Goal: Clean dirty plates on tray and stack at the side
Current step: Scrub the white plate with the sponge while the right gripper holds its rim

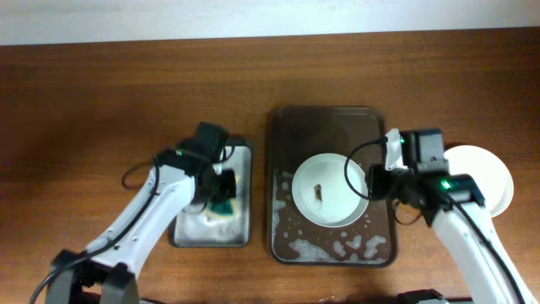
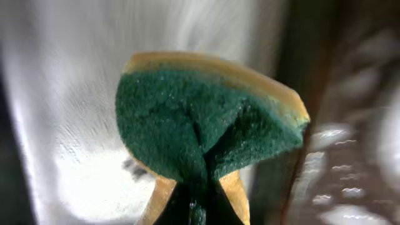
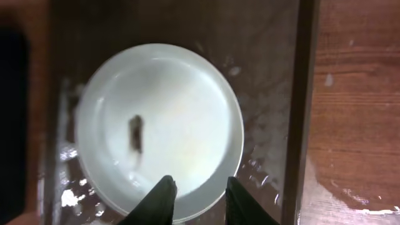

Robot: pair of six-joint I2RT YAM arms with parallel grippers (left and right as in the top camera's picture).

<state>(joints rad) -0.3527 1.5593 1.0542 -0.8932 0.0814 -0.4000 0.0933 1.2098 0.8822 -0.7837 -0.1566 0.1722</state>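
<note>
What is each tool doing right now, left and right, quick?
Left tool: closed, pinching the sponge.
Right tool: open, fingers apart over the edge of the dirty plate.

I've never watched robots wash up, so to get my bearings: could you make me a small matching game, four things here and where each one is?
Things:
1. sponge
2. speckled plate
3. unmarked plate
4. foam

Places:
A. on the table, right of the brown tray
B. pinched in the left gripper
C. in the middle of the brown tray
D. along the brown tray's edge nearest the robot

Pairs: 1-B, 2-C, 3-A, 4-D
</note>
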